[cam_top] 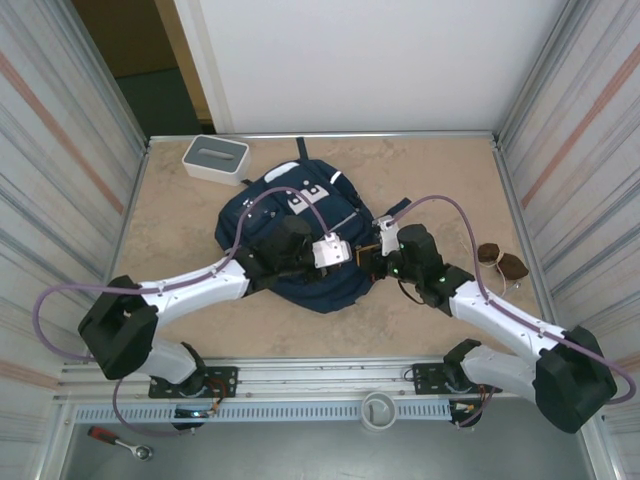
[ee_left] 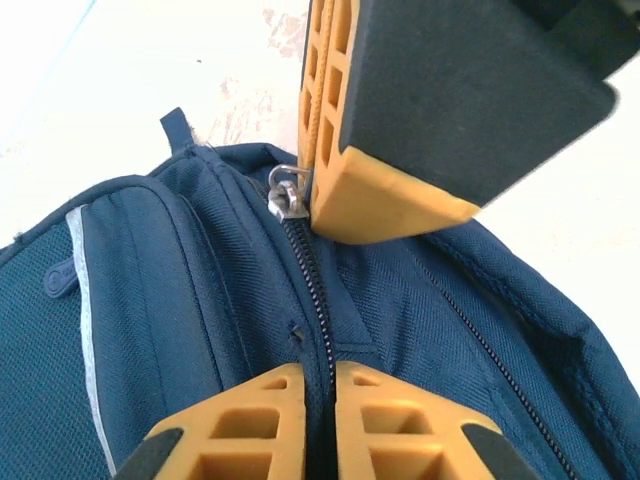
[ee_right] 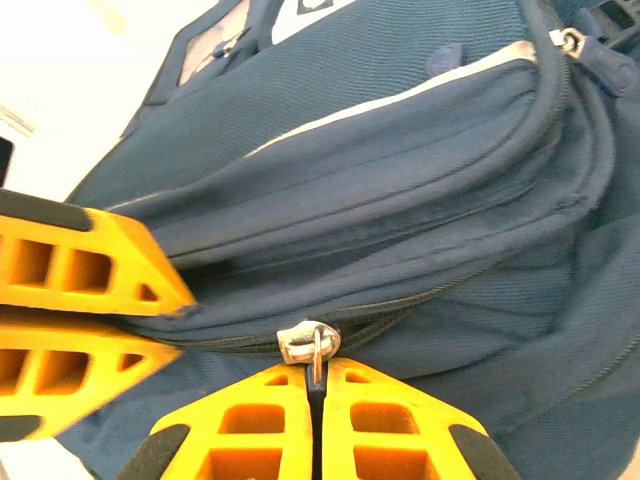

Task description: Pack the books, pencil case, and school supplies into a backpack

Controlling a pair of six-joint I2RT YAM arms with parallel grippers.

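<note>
At mid-table: backpack (cam_top: 300, 225), navy; patch print too small to read.
Left gripper (ee_left: 318, 378): pinched tight on the backpack's zip seam.
Right gripper (ee_right: 316, 378): clamped on zipper pull (ee_right: 305, 343).

navy backpack (cam_top: 340, 285) lies flat mid-table, front up — white patches showing, silver zipper pull (ee_right: 308, 343) on its side seam.

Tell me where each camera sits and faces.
Top external: overhead from behind, looking down at the table; left arm and right arm reach the backpack.
Left wrist: looks along the left gripper at the zipper.
Right wrist: looks along the right gripper, shut on the zipper pull.
Shared: both wrist views show that pull.
</note>
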